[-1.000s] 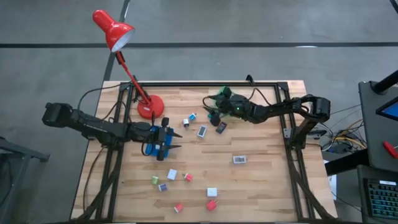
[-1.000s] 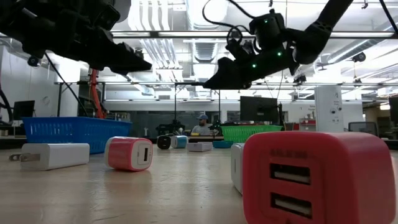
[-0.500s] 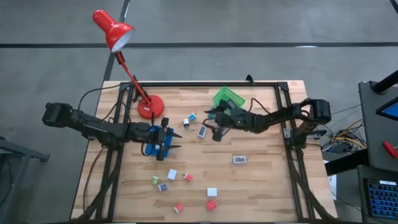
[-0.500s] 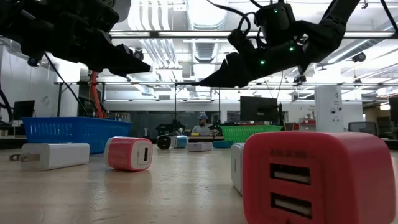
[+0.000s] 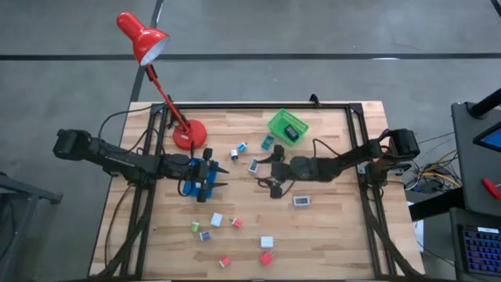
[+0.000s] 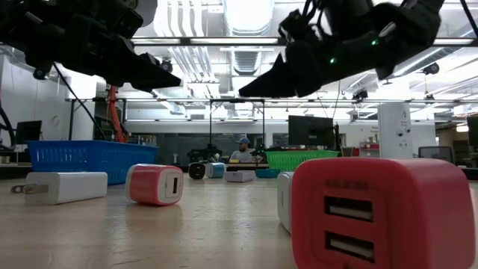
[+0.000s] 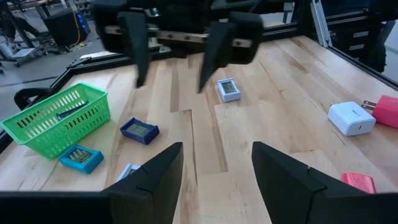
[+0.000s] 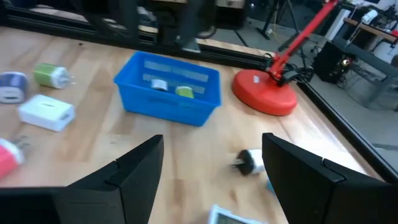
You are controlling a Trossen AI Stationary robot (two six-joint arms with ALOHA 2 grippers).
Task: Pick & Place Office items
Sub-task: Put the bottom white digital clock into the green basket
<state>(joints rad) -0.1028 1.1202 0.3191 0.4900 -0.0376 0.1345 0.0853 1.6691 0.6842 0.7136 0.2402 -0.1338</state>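
Small office items lie scattered on the wooden table: white, red, green and purple chargers (image 5: 217, 220) toward the near side, a grey flat piece (image 5: 301, 201), a teal flat piece (image 5: 268, 141). A dark blue flat piece (image 7: 140, 130) lies near the green basket (image 5: 288, 125), which holds a dark piece. My right gripper (image 5: 266, 177) hangs open above the table's middle, pointing left; it also shows in its wrist view (image 8: 211, 180). My left gripper (image 5: 223, 177) is open over the blue tray (image 5: 186, 188), and its wrist view (image 7: 217, 168) faces the right gripper (image 7: 171, 56).
The red desk lamp's base (image 5: 189, 135) stands at the far left, its head leaning out past the table edge. A black frame rail runs along the table's far edge and sides. In the low view a red charger (image 6: 373, 217) sits close in front. A person sits in the room behind.
My right gripper has drawn away from over the green basket toward the table's near edge and now hangs above the table's middle. The basket, covered by it before, now shows with a dark piece inside.
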